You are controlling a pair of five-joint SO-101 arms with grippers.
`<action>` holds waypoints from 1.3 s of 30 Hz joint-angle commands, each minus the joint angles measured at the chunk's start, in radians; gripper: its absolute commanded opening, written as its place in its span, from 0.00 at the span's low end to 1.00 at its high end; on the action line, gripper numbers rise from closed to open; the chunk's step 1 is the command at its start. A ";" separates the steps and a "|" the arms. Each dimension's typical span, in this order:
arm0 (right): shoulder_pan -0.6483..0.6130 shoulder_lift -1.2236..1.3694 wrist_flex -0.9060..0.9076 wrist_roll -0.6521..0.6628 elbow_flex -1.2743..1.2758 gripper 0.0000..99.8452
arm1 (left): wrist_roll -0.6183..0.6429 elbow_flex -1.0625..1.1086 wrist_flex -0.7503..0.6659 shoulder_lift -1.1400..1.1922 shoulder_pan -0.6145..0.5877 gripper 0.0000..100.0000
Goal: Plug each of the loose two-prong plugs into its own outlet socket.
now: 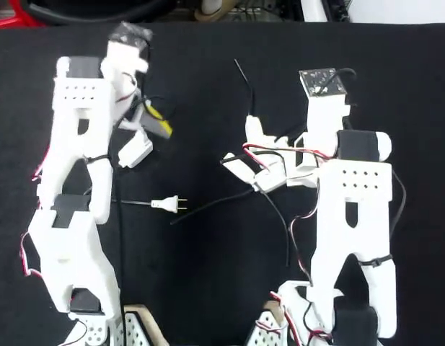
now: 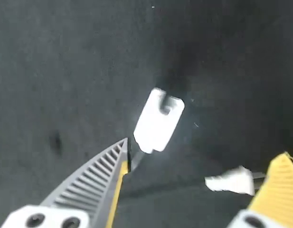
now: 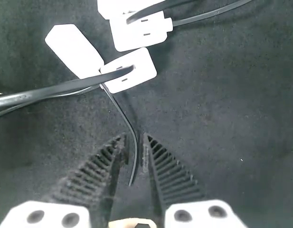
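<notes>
- Two end effectors are working over the black surface (image 1: pixel 208 72).
- Left end effector (image 2: pixel 205 149) is gaping wide and hanging just short of a white outlet socket (image 2: pixel 158 121). A loose two-prong plug (image 2: pixel 229 180) is lying near its yellow finger (image 2: pixel 279 185), so it is likely lining up a pickup.
- Right end effector (image 3: pixel 133 140) is standing open only a slit, hanging high above a thin black cord (image 3: pixel 122 114) without pinching it. A cluster of white sockets (image 3: pixel 128 71) is lying just ahead, and it is holding still.
</notes>
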 commanded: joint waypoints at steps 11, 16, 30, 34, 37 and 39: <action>0.184 0.001 -0.009 0.087 0.004 0.05 | 0.555 0.209 -0.175 -0.003 0.371 0.23; 0.338 0.005 -0.012 0.170 0.025 0.05 | 0.844 0.415 -0.417 -0.012 0.381 0.23; 0.512 0.004 -0.199 0.262 0.182 0.05 | 1.100 0.417 -0.559 -0.012 0.524 0.23; 0.545 0.004 -0.219 0.308 0.211 0.05 | 1.123 0.478 -0.677 0.011 0.542 0.23; 0.549 0.002 -0.219 0.344 0.228 0.05 | 1.123 0.515 -0.750 0.043 0.535 0.23; 0.549 0.001 -0.219 0.344 0.231 0.05 | 1.122 0.521 -0.767 0.066 0.535 0.22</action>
